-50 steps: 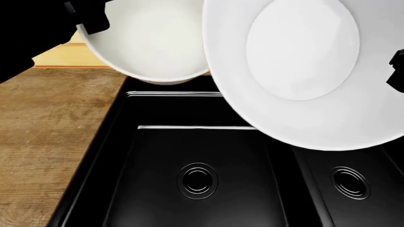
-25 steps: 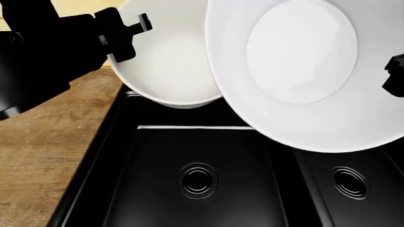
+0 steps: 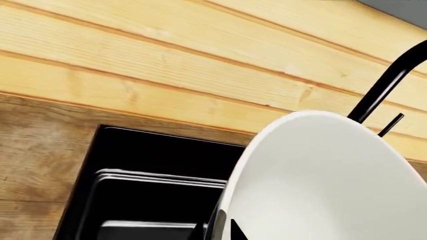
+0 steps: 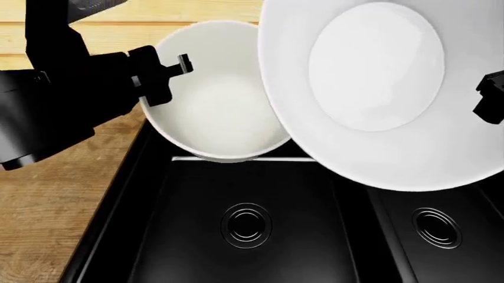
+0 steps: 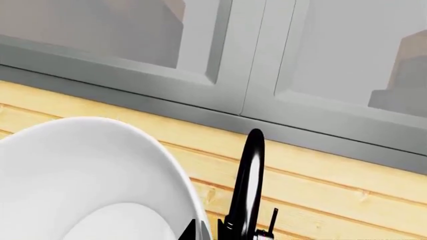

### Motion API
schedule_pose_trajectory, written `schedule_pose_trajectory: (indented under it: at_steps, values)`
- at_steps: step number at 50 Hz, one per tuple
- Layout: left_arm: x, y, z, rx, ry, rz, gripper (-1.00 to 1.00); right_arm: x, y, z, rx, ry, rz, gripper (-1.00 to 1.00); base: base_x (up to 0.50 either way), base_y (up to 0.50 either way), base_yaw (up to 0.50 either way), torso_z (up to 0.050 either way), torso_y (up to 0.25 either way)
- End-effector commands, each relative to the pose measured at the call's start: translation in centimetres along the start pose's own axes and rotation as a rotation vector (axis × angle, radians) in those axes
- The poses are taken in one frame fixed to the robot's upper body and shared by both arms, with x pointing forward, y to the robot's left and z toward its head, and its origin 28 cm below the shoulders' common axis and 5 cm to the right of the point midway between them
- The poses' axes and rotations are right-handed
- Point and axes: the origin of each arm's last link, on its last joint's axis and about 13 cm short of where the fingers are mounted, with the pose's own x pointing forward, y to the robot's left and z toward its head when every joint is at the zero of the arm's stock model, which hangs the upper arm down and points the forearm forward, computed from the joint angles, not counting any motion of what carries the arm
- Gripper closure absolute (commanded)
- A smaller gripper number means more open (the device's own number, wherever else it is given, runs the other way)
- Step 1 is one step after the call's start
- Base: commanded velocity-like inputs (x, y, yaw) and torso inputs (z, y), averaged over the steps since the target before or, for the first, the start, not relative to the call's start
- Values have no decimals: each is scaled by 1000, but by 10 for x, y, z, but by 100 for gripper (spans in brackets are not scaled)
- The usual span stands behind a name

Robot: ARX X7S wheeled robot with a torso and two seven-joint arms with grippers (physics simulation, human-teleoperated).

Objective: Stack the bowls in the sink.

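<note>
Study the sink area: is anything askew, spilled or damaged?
No spills or damage. Both bowls are tilted in mid-air above the sink: the cream bowl over the left basin, the white bowl overlapping its rim.

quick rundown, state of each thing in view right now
cream bowl: held up by the left gripper, over the sink's back edge
white bowl: held up at the right gripper, tilted toward the camera
sink: both basins empty
faucet: no water visible

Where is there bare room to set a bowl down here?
Both basins of the sink are bare around their drains: the left basin and the right basin past the divider. Above them it is crowded: the cream bowl and white bowl overlap.
</note>
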Motion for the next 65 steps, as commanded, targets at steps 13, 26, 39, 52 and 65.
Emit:
schedule_pose_trajectory:
  at_steps: [13,26,39,52,65]
  values:
    - [6,7,-12,36,58,2,100,3,0,-1,-5,-10,-10,100,0,0,0,0,1]
    - [11,10,-21,51,93,5,100,3,0,0,-3,-14,-10,100,0,0,0,1,0]
    - [13,13,-32,64,140,-5,100,2,-1,0,-3,-14,-13,100,0,0,0,0,1]
    - [20,12,-40,67,171,-38,100,2,0,-2,-1,-10,-13,100,0,0,0,0,1]
    - [27,18,-49,35,180,-51,100,3,1,-2,2,-10,-7,100,0,0,0,1,1]
